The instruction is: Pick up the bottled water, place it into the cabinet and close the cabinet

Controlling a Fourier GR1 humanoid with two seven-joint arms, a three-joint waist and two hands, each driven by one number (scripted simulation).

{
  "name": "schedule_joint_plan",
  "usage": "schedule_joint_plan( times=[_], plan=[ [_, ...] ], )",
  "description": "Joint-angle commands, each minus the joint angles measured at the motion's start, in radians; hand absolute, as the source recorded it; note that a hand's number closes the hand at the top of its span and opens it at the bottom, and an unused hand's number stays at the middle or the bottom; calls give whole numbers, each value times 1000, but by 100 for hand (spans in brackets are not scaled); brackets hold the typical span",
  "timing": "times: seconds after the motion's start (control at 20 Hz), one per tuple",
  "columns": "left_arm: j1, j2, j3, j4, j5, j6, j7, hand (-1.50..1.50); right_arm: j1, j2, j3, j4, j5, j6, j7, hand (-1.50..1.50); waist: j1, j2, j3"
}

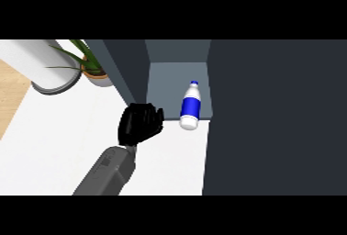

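The water bottle [192, 106], white with a blue label and blue cap, lies on its side on the grey cabinet floor [166, 82]. Its cap points into the cabinet and its base reaches over the floor's front edge. The cabinet stands open, its dark door [125, 69] swung out on the left. My left hand [141, 124] is just left of the bottle, apart from it, with curled fingers up against the door's near end. It holds nothing. My right hand shows nowhere.
A large dark cabinet panel [271, 114] fills the right side. A potted plant [93, 69] and a white cylinder [41, 64] stand at the back left on the white counter [61, 137].
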Motion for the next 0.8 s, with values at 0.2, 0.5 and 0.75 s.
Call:
schedule_joint_plan(
  times=[0.2,0.5,0.75],
  plan=[
    [-133,-1,-162,-112,68,258,158,150,-29,-23,-105,-47,-121,16,31,-150,-8,4,0],
    [-387,-1,-159,95,76,379,223,150,-29,-20,-114,-37,-134,43,5,-150,-34,11,0],
    [-455,-1,-172,214,153,424,198,150,-6,-33,-161,-43,-169,69,-8,-150,-53,16,-1]
  ],
)
